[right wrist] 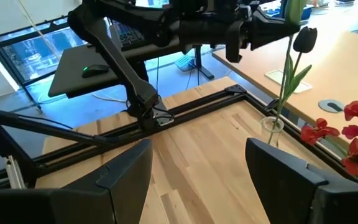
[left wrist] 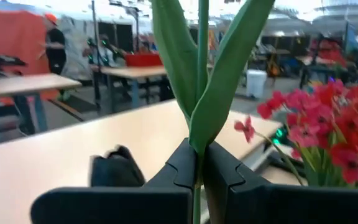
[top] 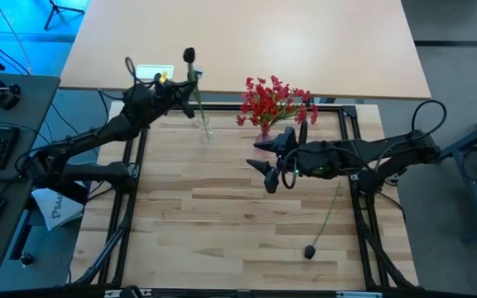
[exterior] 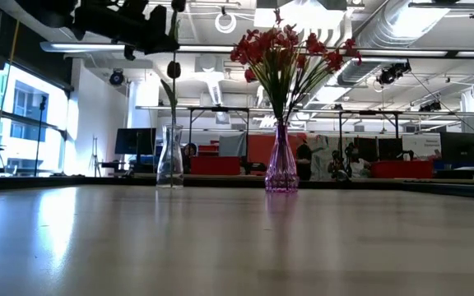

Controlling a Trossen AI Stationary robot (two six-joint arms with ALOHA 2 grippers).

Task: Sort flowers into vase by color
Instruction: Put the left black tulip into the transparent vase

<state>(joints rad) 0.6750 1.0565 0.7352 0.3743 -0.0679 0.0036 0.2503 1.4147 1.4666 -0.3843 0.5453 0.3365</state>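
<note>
My left gripper (left wrist: 201,155) is shut on a dark-budded flower (top: 190,55), level, above the clear vase (top: 205,132) at the table's far side. The flower's stem and two leaves (left wrist: 202,37) rise upright from the fingers. Another dark bud (right wrist: 304,38) stands with its stem in the clear vase (right wrist: 272,127). The red flowers (top: 276,99) stand in a pink vase (exterior: 281,168) to the right of it. A third dark-budded flower (top: 310,251) lies flat on the table near the front right. My right gripper (top: 259,156) hangs open in front of the pink vase, touching nothing. My left gripper pinches the flower's green stem (left wrist: 197,146) between its two fingers, just below where the two leaves spread. The fingers come level from the table's left and lie across the stem. The flower stands upright in the hold, bud upward; its stem runs down into the clear vase.
A white card (top: 154,74) and a round grommet lie on the far table behind the frame. Black frame rails (top: 131,165) run along the work area's left, right and far sides. Bare wood lies between the vases and the front edge.
</note>
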